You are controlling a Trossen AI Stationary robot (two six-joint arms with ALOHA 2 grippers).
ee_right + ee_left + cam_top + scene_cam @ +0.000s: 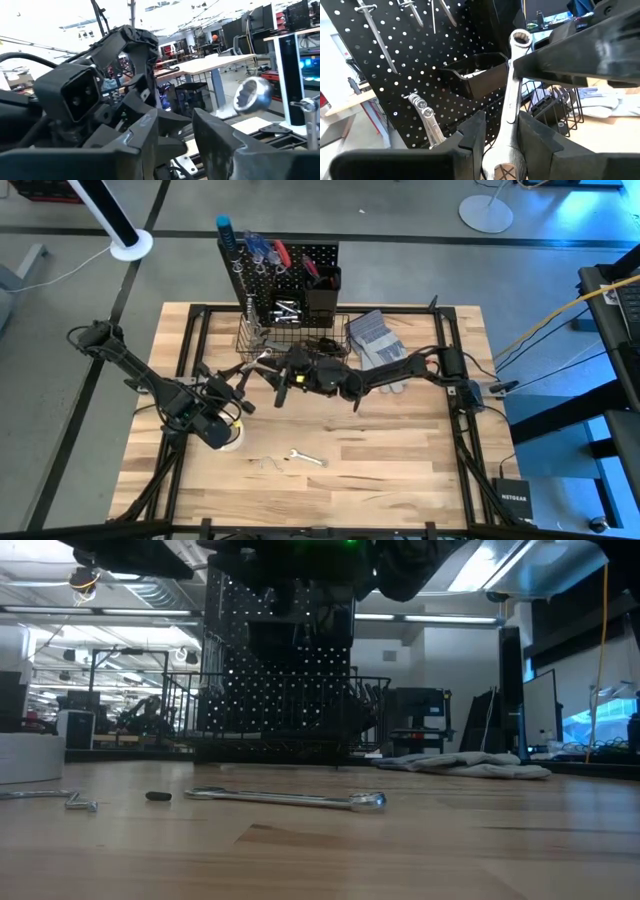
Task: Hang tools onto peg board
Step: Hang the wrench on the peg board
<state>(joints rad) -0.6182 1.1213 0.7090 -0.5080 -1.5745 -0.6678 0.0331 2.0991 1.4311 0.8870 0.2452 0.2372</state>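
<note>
My left gripper is shut on a silver wrench above the table, in front of the black peg board. The wrench's ring end points toward the board. My right gripper stands open close to that end. One of its fingers crosses in front of the shaft just below the ring, and the ring shows beside its fingers, not between them. A second wrench and a small hook lie flat on the table. A white tape roll rests below my left gripper. My left gripper pinches the wrench's shaft near its lower end between its two fingers. The wrench runs along the fingers and sticks out ahead of them, ring end foremost, lifted clear of the table. My right gripper: I cannot tell whether its finger touches the shaft.
Wrenches and screwdrivers hang on the board. A black bin is fixed to the board, and a wire basket stands at its base. Grey gloves lie to the right of the basket.
</note>
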